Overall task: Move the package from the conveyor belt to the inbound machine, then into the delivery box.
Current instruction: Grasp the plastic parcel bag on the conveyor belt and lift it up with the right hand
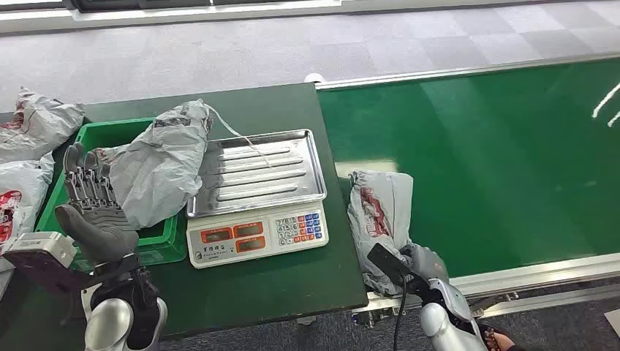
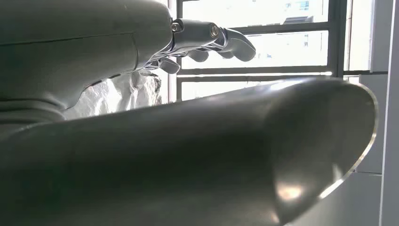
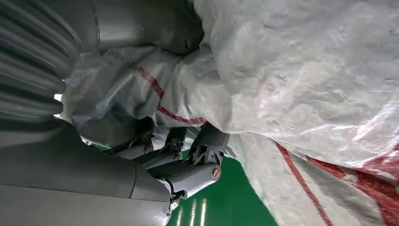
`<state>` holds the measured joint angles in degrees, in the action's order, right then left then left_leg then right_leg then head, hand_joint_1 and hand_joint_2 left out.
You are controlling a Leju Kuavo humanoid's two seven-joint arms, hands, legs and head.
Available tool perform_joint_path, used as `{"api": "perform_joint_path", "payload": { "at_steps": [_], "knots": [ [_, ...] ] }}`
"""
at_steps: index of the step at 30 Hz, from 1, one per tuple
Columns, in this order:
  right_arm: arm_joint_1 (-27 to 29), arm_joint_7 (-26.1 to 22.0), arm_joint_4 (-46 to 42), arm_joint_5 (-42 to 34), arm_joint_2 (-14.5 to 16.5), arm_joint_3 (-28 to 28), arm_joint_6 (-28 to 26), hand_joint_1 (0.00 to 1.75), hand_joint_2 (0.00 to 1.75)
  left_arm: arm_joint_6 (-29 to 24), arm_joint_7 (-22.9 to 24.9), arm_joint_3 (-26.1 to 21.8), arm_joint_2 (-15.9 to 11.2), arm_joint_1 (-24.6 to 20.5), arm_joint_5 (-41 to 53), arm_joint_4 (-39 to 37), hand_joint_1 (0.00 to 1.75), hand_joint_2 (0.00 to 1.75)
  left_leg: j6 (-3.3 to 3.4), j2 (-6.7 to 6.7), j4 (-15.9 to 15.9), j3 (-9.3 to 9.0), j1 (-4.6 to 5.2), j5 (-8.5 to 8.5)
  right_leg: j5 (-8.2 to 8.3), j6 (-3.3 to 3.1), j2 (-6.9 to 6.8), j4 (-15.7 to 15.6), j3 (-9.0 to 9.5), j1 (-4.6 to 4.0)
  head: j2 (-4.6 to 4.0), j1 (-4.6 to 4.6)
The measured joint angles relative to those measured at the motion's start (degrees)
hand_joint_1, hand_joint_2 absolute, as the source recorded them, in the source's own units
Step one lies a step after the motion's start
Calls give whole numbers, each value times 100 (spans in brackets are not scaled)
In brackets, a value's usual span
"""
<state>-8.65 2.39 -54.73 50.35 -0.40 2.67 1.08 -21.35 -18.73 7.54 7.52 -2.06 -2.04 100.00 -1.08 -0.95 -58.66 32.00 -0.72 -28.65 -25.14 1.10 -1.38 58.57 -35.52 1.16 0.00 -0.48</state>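
Note:
A grey plastic package (image 1: 380, 212) with red print lies at the left end of the green conveyor belt (image 1: 497, 161). My right hand (image 1: 420, 265) grips its near end. In the right wrist view the dark fingers (image 3: 193, 162) curl under the package (image 3: 306, 84) and the thumb (image 3: 150, 23) lies on its other side. The inbound machine, a scale (image 1: 256, 234) with a steel tray (image 1: 256, 172), stands on the dark table left of the belt. My left hand (image 1: 91, 205) is raised with fingers spread and holds nothing, by the green delivery box (image 1: 110, 135).
Another grey package (image 1: 161, 164) lies in the green box and leans toward the scale tray. Two more bags (image 1: 36, 124) (image 1: 18, 194) lie at the table's left edge. The belt's metal rail (image 1: 541, 272) runs along its near side.

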Motion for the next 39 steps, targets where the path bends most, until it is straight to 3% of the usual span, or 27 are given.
{"api": "perform_joint_path", "payload": {
  "at_steps": [11,19,24,27,32,39],
  "knots": [
    [130,30,-186,166,38,0,-219,175,175,0,-43,-2,1,96,7,59,0,0,1,1,0,4,1,-2,-1,1,-2,0,-1,2,0,0],
    [218,638,-1239,1711,-125,-22,-1168,175,175,11,-82,-6,45,271,89,259,0,0,2,-3,-1,16,2,-2,0,2,2,0,-14,4,0,1],
    [124,693,-1736,1995,-248,-100,-1272,175,175,54,-85,-8,84,298,104,324,0,0,2,-2,-1,15,2,-2,0,2,1,0,-13,3,0,0],
    [86,637,-1935,2350,-295,-110,-1729,175,175,66,-104,-9,98,300,99,334,0,0,1,-2,0,19,2,-2,0,2,2,1,-15,3,0,0],
    [-416,399,-2433,3104,-404,-103,-2189,175,175,76,-237,-9,103,323,-41,329,0,0,1,-9,0,23,2,-1,1,1,9,2,-16,3,0,1],
    [-1153,113,-2507,3233,-426,247,-2399,175,175,75,-353,0,100,322,-225,255,0,0,0,-7,1,35,1,2,4,0,5,4,-13,3,0,1]
  ]
}}
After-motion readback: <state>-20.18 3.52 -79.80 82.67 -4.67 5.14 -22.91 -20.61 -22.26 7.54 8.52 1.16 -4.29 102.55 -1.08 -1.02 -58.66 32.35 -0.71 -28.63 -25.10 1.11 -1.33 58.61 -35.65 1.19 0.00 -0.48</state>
